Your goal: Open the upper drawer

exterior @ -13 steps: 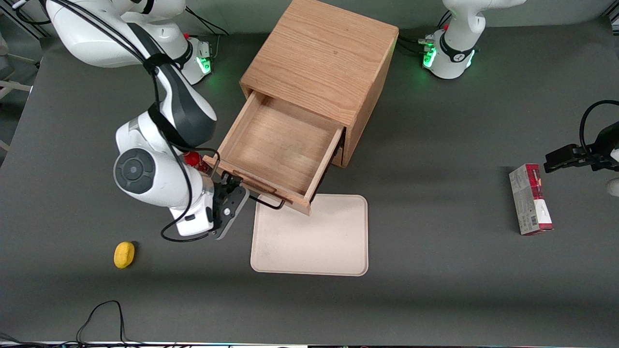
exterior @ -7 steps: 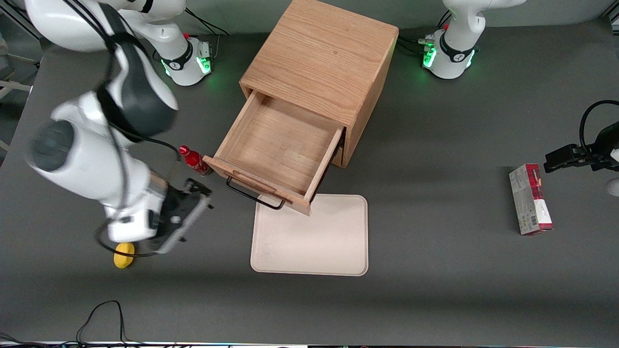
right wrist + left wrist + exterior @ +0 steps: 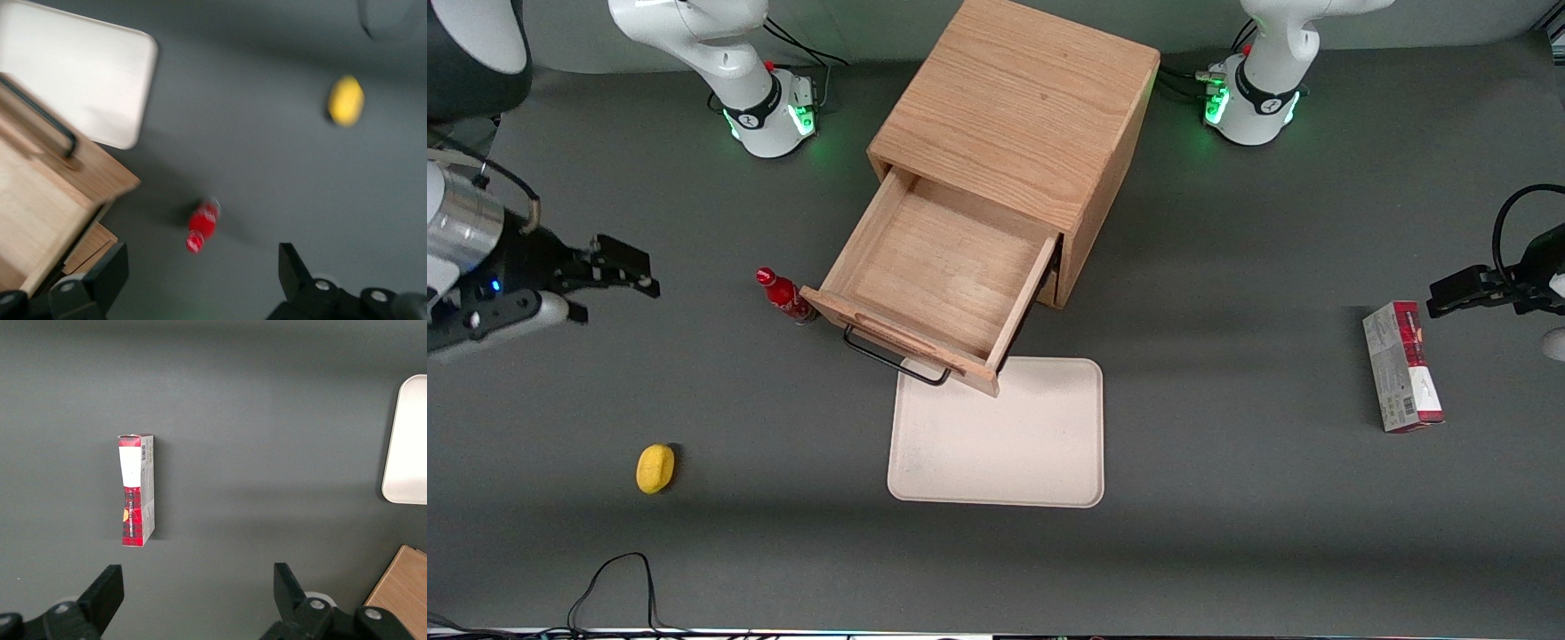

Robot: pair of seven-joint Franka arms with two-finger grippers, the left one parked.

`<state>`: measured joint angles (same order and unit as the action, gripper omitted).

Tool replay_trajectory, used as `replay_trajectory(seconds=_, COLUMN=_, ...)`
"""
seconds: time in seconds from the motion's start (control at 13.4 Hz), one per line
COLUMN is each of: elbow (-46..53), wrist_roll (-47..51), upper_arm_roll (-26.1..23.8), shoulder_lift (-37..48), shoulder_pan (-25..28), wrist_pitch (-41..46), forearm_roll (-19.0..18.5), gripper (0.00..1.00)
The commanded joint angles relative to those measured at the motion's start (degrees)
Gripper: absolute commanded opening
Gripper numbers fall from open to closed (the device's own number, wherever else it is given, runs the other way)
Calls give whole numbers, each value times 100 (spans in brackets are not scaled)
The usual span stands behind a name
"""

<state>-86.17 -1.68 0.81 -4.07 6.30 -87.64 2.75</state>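
Observation:
The upper drawer (image 3: 943, 276) of the oak cabinet (image 3: 1023, 98) stands pulled far out, its shallow tray empty, its black wire handle (image 3: 894, 360) over the edge of a tray. My right gripper (image 3: 636, 271) is open and empty. It hangs well away from the drawer, toward the working arm's end of the table. In the right wrist view the drawer (image 3: 40, 200) and its handle (image 3: 40, 117) show with the lower drawer front (image 3: 93, 243) beneath, and the gripper (image 3: 202, 270) is spread wide above the bare table.
A small red bottle (image 3: 783, 295) stands beside the drawer's corner, also in the right wrist view (image 3: 202, 223). A beige tray (image 3: 996, 436) lies in front of the drawer. A yellow object (image 3: 655, 468) lies nearer the camera. A red box (image 3: 1402, 366) lies toward the parked arm's end.
My gripper has left the drawer handle and swung away toward the working arm's end of the table, rising. The drawer stays pulled out.

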Motion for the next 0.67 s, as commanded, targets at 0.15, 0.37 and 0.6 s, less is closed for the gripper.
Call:
replay_trajectory(seconds=0.15, elbow=-1745, wrist_roll=897, upper_arm_roll=42, shoulder_lift=1603, shoulder_pan=91, wrist_pitch=-227, forearm_roll=-336, gripper=100)
replay_trajectory(seconds=0.37, elbow=-1631, wrist_roll=880, upper_arm_roll=33, shoulder_lift=1428, shoulder_pan=91, wrist_pitch=-253, forearm_roll=-319, gripper=100)
replay_trajectory(seconds=0.6, elbow=-1455, wrist_roll=889, upper_arm_roll=25, shoulder_lift=1295, shoulder_pan=91, wrist_pitch=-280, forearm_roll=-336, gripper=100)
